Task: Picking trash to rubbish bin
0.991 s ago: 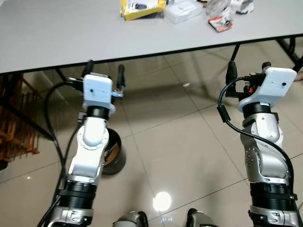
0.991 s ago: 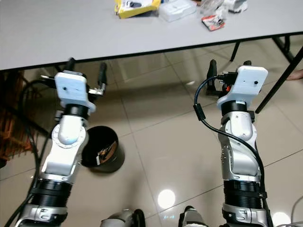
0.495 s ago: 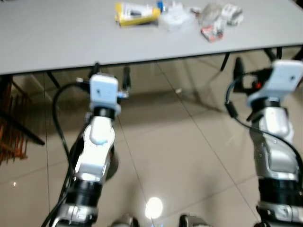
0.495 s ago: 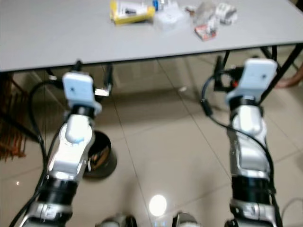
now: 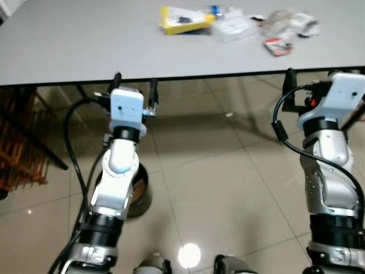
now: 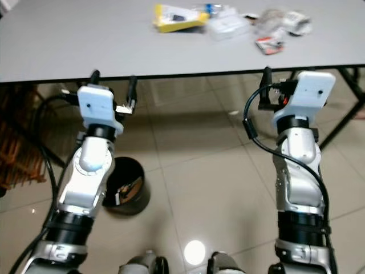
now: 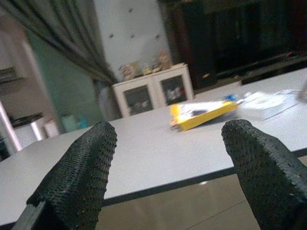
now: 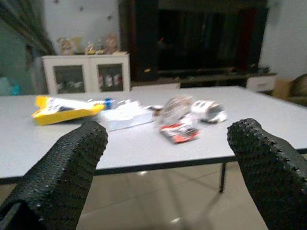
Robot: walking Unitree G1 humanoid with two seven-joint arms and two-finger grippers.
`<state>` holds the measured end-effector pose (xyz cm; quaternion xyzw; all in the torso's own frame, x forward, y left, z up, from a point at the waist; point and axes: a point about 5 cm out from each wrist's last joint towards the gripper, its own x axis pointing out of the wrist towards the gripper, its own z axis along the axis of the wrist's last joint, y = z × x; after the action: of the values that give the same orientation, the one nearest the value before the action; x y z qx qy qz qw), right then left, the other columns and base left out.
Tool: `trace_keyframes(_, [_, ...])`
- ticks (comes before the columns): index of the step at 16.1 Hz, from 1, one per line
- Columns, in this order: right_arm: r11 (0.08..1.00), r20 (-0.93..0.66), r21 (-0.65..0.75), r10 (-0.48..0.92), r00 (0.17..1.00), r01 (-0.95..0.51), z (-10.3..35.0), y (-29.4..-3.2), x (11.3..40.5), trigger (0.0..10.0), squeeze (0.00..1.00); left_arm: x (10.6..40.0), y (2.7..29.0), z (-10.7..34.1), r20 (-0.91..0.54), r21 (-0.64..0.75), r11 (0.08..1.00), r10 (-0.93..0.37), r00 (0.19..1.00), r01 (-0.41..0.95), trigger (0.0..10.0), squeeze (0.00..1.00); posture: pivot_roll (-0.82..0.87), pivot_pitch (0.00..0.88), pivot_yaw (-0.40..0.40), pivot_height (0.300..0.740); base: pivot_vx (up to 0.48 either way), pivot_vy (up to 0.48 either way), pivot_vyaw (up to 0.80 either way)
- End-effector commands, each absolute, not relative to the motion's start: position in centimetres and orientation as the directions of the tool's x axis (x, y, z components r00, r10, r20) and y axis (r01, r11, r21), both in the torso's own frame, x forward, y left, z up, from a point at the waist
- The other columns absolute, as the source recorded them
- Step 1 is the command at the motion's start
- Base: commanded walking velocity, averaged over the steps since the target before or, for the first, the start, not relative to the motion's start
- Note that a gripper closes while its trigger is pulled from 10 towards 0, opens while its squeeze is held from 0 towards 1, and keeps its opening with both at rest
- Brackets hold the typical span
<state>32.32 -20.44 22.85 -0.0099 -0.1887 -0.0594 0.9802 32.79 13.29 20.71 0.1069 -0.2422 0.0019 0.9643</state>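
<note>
Across the far side stretches a grey table (image 6: 85, 45), its near edge just ahead of both raised arms. Below it, on the tiled floor (image 6: 199, 188), a black rubbish bin (image 6: 128, 194) stands by the left arm, with some scraps inside. Around the table's middle lies the trash: a yellow box (image 6: 177, 17), a clear plastic container (image 6: 231, 25), a crumpled clear wrapper (image 6: 282, 20) and a small red packet (image 6: 268, 45). The left gripper (image 7: 168, 158) and the right gripper (image 8: 165, 163) both hover short of the table edge, fingers spread wide apart, holding nothing.
</note>
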Motion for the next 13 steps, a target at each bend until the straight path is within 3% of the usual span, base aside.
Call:
trace_keyframes(1, [0.994, 0.364, 0.003, -0.102, 0.926, 0.108, 22.69, -20.03, 32.29, 10.0, 0.0, 32.8, 13.65, 20.3, 0.45, 0.207, 0.976, -0.038, 0.892, -0.063, 10.0, 0.0, 0.03, 0.237, 0.08, 0.74, 0.3, 0.0, 0.0])
trace_keyframes(3, [0.995, 0.357, 0.014, -0.101, 0.929, 0.103, 22.54, -19.86, 32.3, 10.0, 0.0, 32.84, 13.72, 20.31, 0.446, 0.21, 0.976, -0.038, 0.894, -0.064, 10.0, 0.0, 0.04, 0.244, 0.086, 0.74, 0.3, 0.0, 0.0])
trace_keyframes(9, [0.995, 0.336, 0.032, -0.104, 0.936, 0.099, 22.21, -19.66, 32.45, 10.0, 0.0, 32.96, 13.88, 20.37, 0.44, 0.217, 0.974, -0.041, 0.897, -0.063, 10.0, 0.0, 0.04, 0.256, 0.093, 0.74, 0.307, 0.0, -0.78])
trace_keyframes(13, [0.994, 0.339, 0.039, -0.108, 0.934, 0.101, 22.22, -19.67, 32.49, 10.0, 0.0, 32.95, 13.98, 20.36, 0.44, 0.218, 0.974, -0.038, 0.897, -0.066, 10.0, 0.0, 0.04, 0.253, 0.091, 0.74, 0.315, 0.0, -0.43])
